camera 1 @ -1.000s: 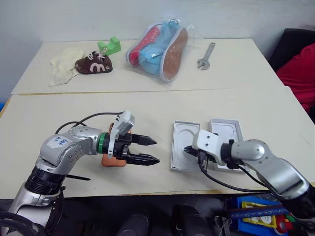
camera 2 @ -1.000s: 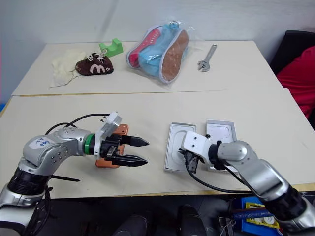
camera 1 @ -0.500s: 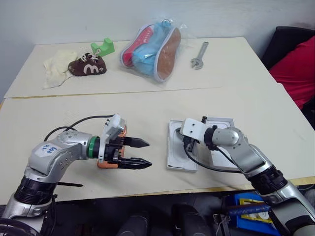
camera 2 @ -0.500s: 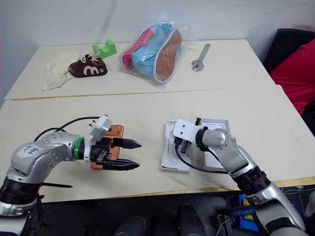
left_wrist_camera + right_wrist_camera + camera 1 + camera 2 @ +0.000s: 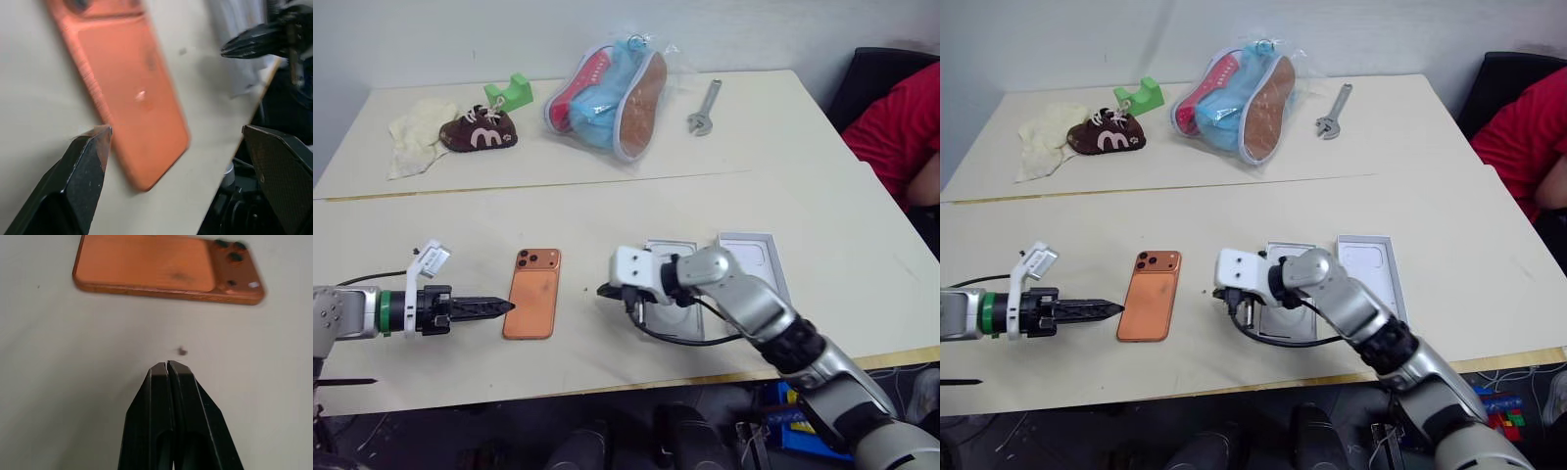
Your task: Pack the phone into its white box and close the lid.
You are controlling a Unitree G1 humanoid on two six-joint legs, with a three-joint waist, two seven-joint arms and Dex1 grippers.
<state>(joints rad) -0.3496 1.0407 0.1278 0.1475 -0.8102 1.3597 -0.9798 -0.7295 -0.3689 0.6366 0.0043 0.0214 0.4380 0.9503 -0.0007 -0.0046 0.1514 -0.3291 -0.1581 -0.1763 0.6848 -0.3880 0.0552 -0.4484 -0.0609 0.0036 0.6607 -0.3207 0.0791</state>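
The orange phone (image 5: 534, 292) lies camera side up on the near table, with nothing on it. My left gripper (image 5: 504, 306) hovers just left of it, open; the left wrist view has the fingers (image 5: 90, 161) standing wide apart with the phone (image 5: 132, 93) between them and beyond. My right gripper (image 5: 604, 291) is shut, and its tip (image 5: 167, 365) points at bare table a short way right of the phone (image 5: 161, 267). The white box (image 5: 668, 325) lies partly under my right forearm. Beside it on the right lies the lid (image 5: 754, 257), inside up, with a faint phone outline.
On the far table are shoes in a plastic bag (image 5: 607, 83), a wrench (image 5: 701, 108), a small brown shoe (image 5: 475, 132), a green block (image 5: 507, 91) and a cream cloth (image 5: 411, 132). A person in red (image 5: 901, 127) sits at the right edge.
My left gripper has drawn back leftwards off the phone and rolled, leaving it uncovered. My right gripper has swung left from over the box to the table between box and phone. The camera has shifted.
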